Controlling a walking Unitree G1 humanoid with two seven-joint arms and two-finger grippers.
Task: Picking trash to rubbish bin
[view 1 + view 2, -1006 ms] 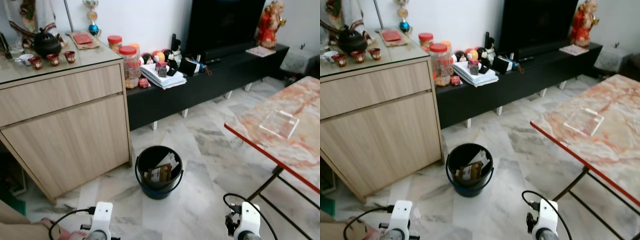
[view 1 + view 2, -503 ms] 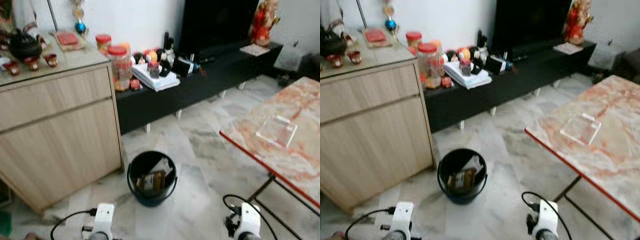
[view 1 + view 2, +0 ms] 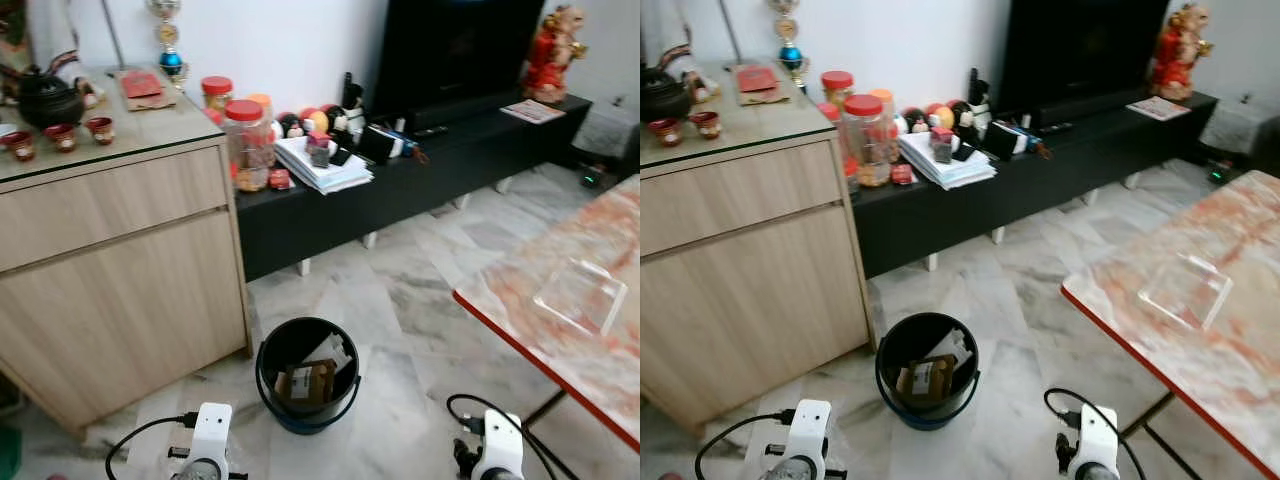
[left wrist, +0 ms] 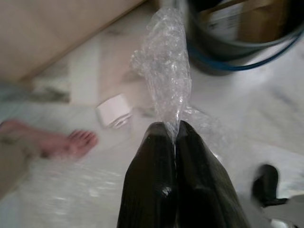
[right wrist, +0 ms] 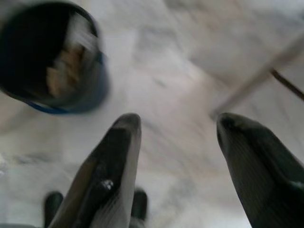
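Compared with a second ago, the whole view has shifted — the camera has moved, bringing the black rubbish bin [image 3: 307, 373] nearer, while the wooden cabinet [image 3: 120, 270] stands just to its left as before. Left gripper [image 4: 173, 135], fingers pressed together, pinches a crumpled clear plastic wrap [image 4: 166, 71] above the marble floor [image 3: 420, 290], near the bin's rim. Right gripper [image 5: 178, 130] hangs with fingers spread, holding nothing. Cardboard and paper trash [image 3: 312, 378] already lies inside the bin. A person's bare foot [image 4: 57, 142] rests on the floor — near a small white piece of folded paper.
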